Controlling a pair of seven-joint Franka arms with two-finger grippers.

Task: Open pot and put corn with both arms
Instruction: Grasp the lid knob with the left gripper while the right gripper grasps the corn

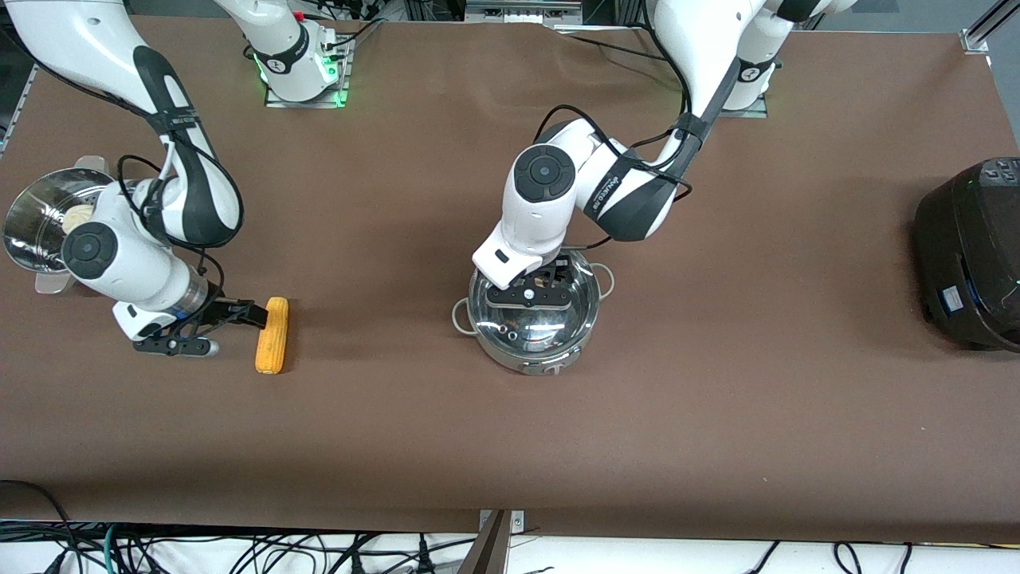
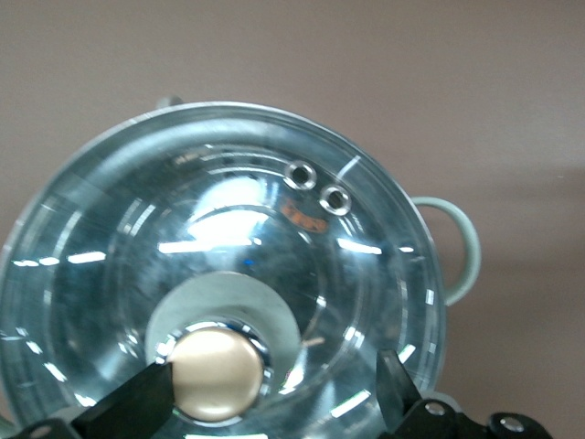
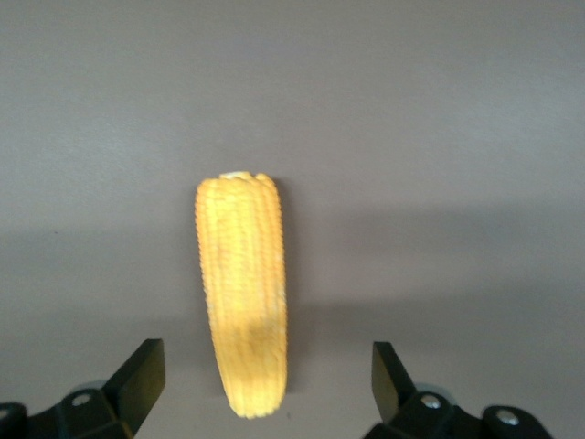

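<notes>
The steel pot (image 1: 535, 360) stands mid-table with its glass lid (image 1: 532, 328) on. My left gripper (image 1: 529, 293) is open just over the lid. In the left wrist view the tan knob (image 2: 217, 373) sits between the fingers of the left gripper (image 2: 265, 398), against one finger and well apart from the other. The yellow corn (image 1: 272, 335) lies flat on the table toward the right arm's end. My right gripper (image 1: 237, 330) is open and still well above the table, short of the corn. In the right wrist view one end of the corn (image 3: 242, 293) lies between the fingers of the right gripper (image 3: 265, 380), untouched.
A steel steamer bowl (image 1: 32, 219) with a white bun stands at the right arm's end of the table, close to the right arm. A large black cooker (image 1: 968, 255) stands at the left arm's end. One grey pot handle (image 2: 462, 247) sticks out sideways.
</notes>
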